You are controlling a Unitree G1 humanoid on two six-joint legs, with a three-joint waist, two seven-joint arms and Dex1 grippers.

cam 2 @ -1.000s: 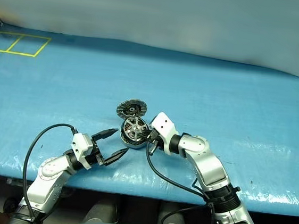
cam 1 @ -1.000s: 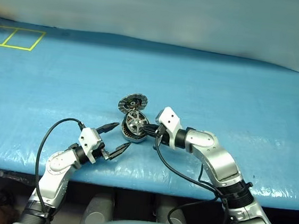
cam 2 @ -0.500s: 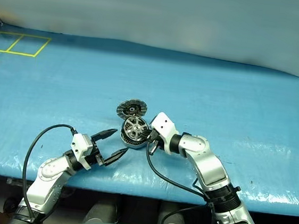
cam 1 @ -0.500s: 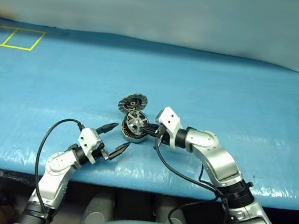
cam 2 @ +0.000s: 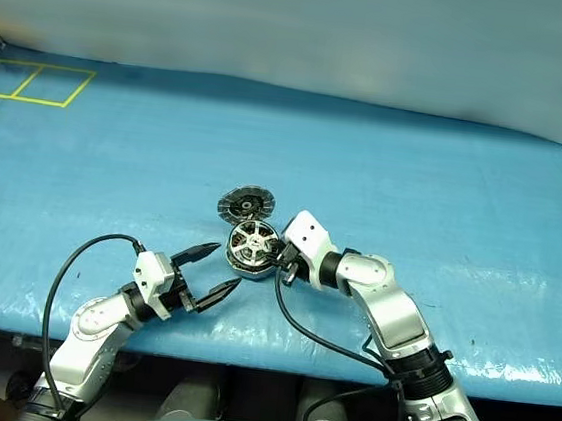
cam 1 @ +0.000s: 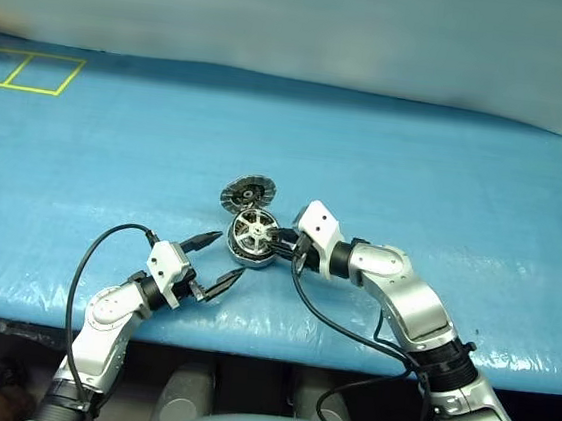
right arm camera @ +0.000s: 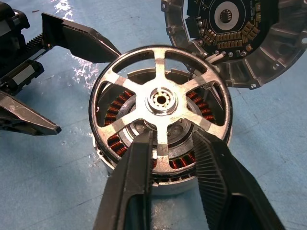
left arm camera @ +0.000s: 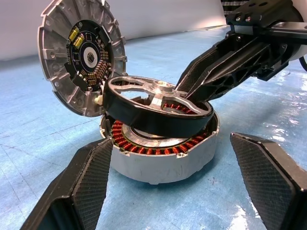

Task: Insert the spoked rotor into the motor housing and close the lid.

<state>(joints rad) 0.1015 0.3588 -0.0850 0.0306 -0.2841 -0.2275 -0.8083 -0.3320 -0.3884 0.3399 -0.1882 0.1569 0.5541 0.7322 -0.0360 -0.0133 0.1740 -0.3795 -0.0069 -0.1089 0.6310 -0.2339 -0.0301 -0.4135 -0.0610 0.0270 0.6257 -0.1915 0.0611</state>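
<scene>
The spoked rotor [right arm camera: 160,100], a black ring with silver spokes, lies slightly tilted on top of the motor housing [left arm camera: 163,165], whose copper windings show beneath it. The lid [cam 1: 249,193] stands swung open behind the housing, its ribbed inner face with electronics facing me. My right gripper [cam 1: 280,243] reaches in from the right, open, its fingers [right arm camera: 134,182] parted on either side of one spoke at the rotor's near rim. My left gripper [cam 1: 222,256] hovers open just left of the housing, with nothing between its fingers [left arm camera: 81,191].
Everything sits on a table covered in blue sheeting [cam 1: 444,187], close to its front edge [cam 1: 278,336]. Yellow tape squares [cam 1: 29,71] mark the far left corner. A black cable [cam 1: 84,270] loops from the left wrist.
The right gripper's fingers have parted and let go of the rotor. The rotor has dropped from a steeper tilt to lie flatter on the housing. The left arm is unmoved.
</scene>
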